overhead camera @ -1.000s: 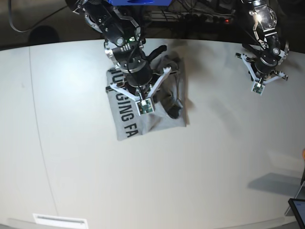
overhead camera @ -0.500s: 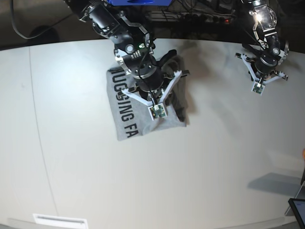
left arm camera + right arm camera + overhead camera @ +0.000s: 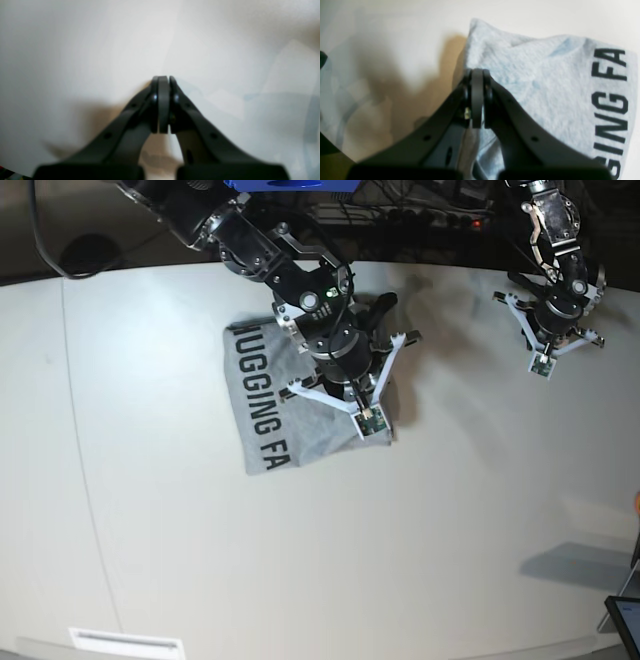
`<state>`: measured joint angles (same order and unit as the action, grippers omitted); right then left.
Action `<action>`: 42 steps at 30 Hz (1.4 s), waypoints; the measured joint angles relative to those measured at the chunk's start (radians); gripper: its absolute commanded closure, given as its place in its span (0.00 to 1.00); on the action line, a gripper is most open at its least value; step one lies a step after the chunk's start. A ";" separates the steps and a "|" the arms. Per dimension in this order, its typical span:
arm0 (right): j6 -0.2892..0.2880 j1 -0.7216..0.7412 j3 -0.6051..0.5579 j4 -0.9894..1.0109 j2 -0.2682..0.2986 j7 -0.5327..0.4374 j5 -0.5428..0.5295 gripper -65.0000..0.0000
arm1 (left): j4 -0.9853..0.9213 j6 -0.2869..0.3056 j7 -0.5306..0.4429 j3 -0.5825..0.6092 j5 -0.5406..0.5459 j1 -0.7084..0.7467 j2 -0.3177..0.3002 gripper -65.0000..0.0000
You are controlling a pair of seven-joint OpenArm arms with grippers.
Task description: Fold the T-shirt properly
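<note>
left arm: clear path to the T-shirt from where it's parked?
Probably yes. Only bare table lies between the left gripper, jaws shut on nothing, and the T-shirt. The right gripper sits over the shirt's near edge, so that side is crowded.

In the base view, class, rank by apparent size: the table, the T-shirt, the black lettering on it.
1. The table, largest by far.
2. The T-shirt, partly hidden under the right arm.
3. The black lettering, one strip of the shirt.

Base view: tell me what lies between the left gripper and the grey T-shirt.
Only bare white table separates the left gripper from the heather-grey cotton T-shirt, in the base view.
</note>
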<state>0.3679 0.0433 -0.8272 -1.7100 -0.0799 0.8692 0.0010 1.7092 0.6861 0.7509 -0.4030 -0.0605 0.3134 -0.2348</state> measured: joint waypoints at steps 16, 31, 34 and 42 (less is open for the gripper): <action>0.008 0.080 -0.003 0.140 -0.006 -0.003 -0.150 1.00 | 0.001 0.000 0.000 0.000 -0.003 0.000 0.002 1.00; 0.007 0.143 0.031 -0.117 0.040 0.148 -0.153 1.00 | 0.001 0.000 -0.006 0.000 -0.002 0.003 0.002 1.00; 0.013 0.142 0.056 -0.046 0.053 0.140 -0.138 1.00 | 0.001 0.000 -0.005 0.000 -0.003 0.003 0.002 1.00; 0.008 0.136 0.069 -0.002 0.090 0.090 -0.152 1.00 | 0.002 0.000 -0.003 0.000 -0.003 0.003 0.002 1.00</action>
<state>0.3763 0.1791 -0.7586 -1.7119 0.0105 0.9592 -0.1509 1.7111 0.6857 0.7475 -0.4034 -0.0635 0.3161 -0.2329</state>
